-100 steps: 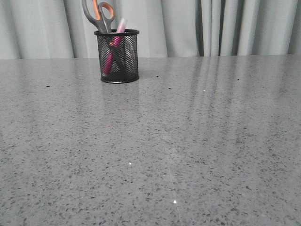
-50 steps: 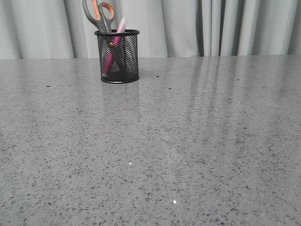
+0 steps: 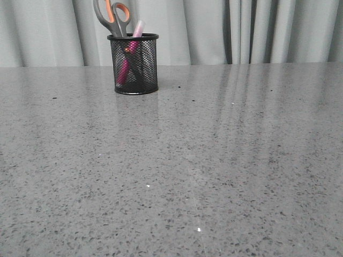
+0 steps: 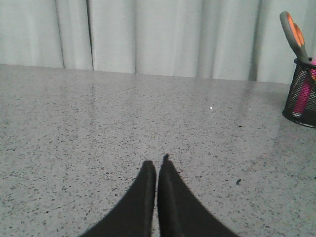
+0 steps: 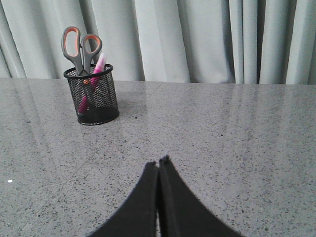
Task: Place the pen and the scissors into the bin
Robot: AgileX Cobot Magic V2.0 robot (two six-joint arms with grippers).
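My grey-handled, orange-lined scissors point(image 3: 113, 17) and slim magenta pen point(image 3: 128, 53) stand inside the black wire-mesh bin point(image 3: 134, 64). Well apart from that bin, my left pincer point(image 4: 157, 165) and right pincer point(image 5: 158, 164) are both pressed closed, holding nothing.

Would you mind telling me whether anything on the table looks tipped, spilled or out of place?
Nothing stands out. The bin stands upright, with the scissors handles-up and the pen leaning inside it.
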